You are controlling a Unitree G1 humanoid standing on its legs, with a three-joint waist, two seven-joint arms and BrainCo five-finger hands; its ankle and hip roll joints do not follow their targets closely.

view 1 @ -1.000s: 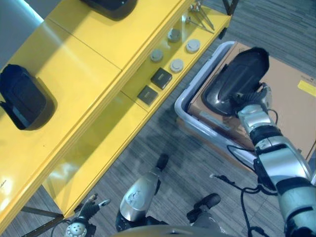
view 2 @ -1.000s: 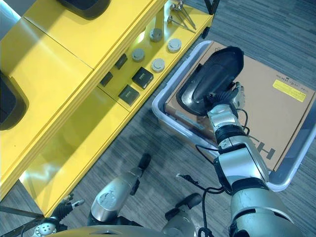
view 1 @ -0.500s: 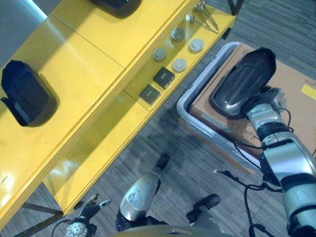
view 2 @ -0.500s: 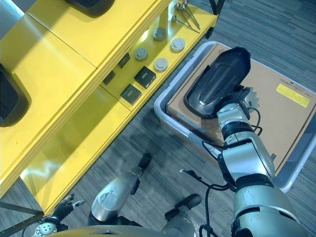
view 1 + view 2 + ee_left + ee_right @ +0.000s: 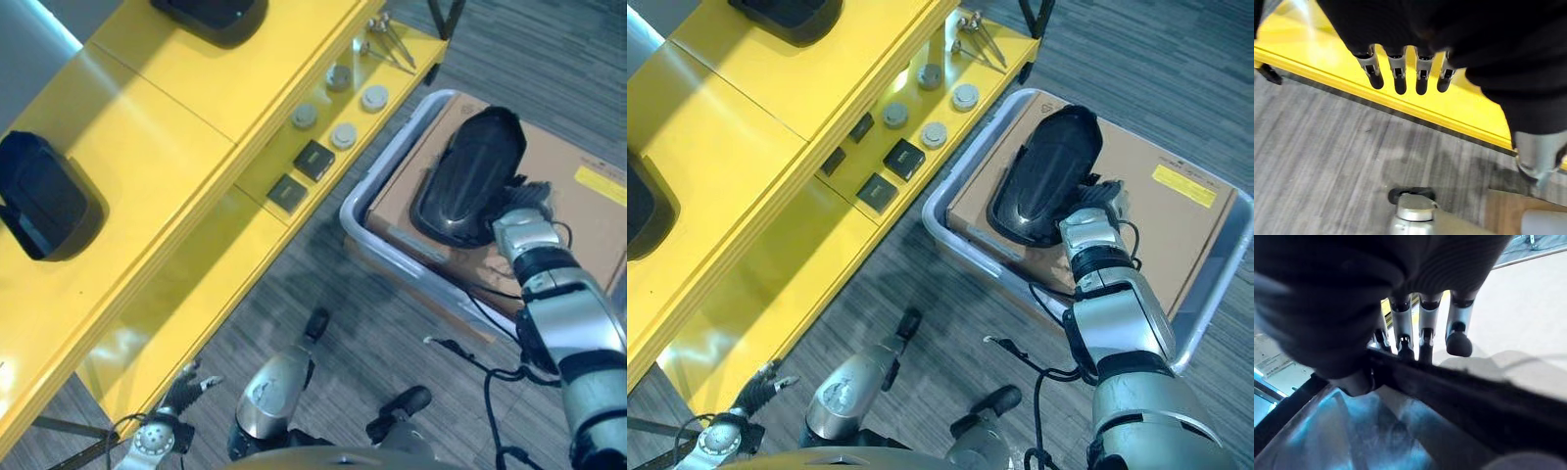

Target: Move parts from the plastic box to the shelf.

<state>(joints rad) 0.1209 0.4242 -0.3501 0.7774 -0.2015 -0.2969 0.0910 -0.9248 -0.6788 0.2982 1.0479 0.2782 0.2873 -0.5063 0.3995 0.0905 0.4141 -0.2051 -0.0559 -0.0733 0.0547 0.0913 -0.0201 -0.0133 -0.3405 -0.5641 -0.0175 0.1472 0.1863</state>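
Gripping the black part (image 5: 1043,176) over the plastic box (image 5: 958,245), right hand (image 5: 1095,211); left hand (image 5: 1400,73) loosely open.

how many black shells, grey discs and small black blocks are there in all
black shell: 3
grey disc: 4
small black block: 4
total: 11

We're seeing a bright yellow shelf (image 5: 176,157), a glossy black part (image 5: 465,176), tan cardboard (image 5: 1176,211) (yellow label), and grey-streaked floor (image 5: 353,294).
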